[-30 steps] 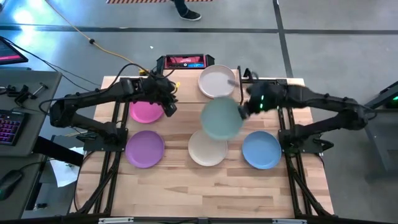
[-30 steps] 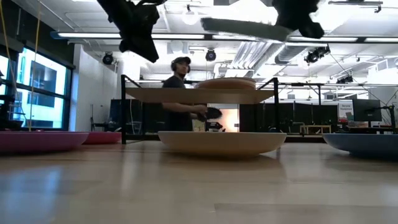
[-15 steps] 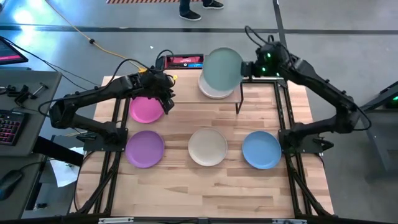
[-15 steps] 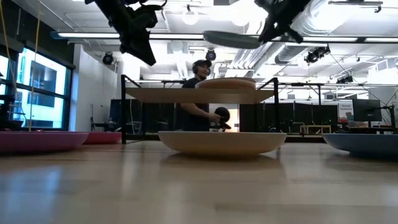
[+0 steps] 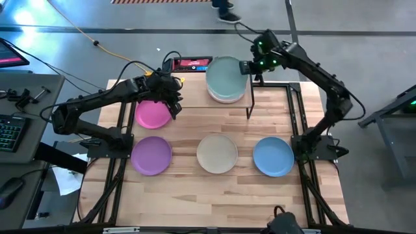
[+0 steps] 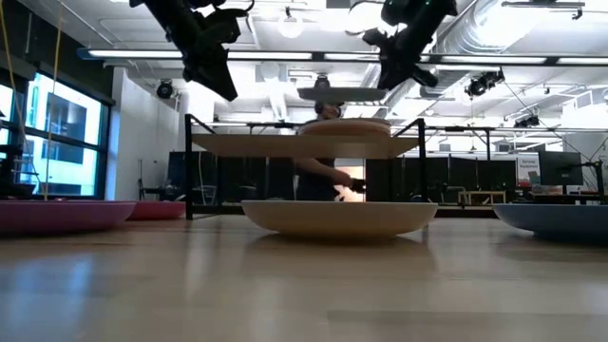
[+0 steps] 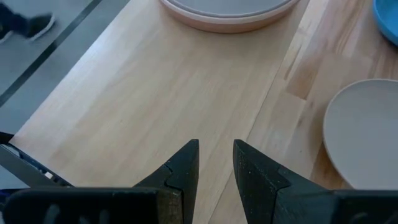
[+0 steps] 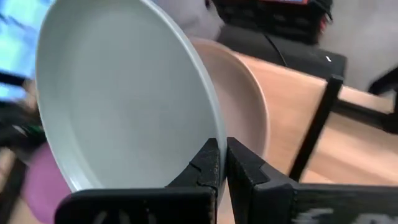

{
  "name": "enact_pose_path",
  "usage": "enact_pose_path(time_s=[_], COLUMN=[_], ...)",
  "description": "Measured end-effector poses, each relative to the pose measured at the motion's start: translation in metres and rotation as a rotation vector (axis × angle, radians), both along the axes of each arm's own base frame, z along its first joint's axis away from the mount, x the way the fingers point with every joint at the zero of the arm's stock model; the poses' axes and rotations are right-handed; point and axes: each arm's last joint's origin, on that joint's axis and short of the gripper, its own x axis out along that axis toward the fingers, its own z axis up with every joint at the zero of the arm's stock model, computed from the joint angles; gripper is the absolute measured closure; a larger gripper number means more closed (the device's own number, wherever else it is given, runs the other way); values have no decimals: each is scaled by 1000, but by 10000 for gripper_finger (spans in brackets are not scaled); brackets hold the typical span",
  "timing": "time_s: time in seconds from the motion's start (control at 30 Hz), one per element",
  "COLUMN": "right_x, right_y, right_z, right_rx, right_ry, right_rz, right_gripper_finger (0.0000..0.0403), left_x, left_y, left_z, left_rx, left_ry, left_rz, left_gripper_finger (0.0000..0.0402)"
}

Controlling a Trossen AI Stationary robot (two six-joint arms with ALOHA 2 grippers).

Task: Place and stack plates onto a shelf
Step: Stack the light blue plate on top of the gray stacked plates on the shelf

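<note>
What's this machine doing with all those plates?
It is stacking plates onto a small wooden shelf. The right gripper holds a teal plate by its rim, just above the plates already stacked on the shelf, not yet let go. The left gripper hangs slightly open and empty over the shelf, near the pink plate. Purple, cream and blue plates still wait on the table.

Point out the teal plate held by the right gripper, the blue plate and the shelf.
teal plate [image 5: 225, 73], high view, middle of its top face.
blue plate [image 5: 273, 156], high view, centre of the plate.
shelf [image 6: 285, 145], low view, front edge of the wooden board.
right gripper [image 8: 222, 163], right wrist view, between its fingertips on the plate's rim.
</note>
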Motion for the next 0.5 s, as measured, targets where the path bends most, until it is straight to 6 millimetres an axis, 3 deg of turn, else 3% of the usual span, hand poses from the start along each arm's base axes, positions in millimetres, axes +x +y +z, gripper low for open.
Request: enact_pose_path(time_s=[0.2, 0.5], right_x=[5, 8], right_y=[-19, -37], right_z=[-9, -29], right_rx=[17, 89], right_ry=[102, 113], right_rz=[62, 150], right_gripper_finger=[403, 403], left_x=[0, 0], left_y=[0, 0], left_z=[0, 0], left_rx=[-7, -34], left_ry=[-5, -24], left_rz=[11, 56], left_gripper_finger=[312, 312])
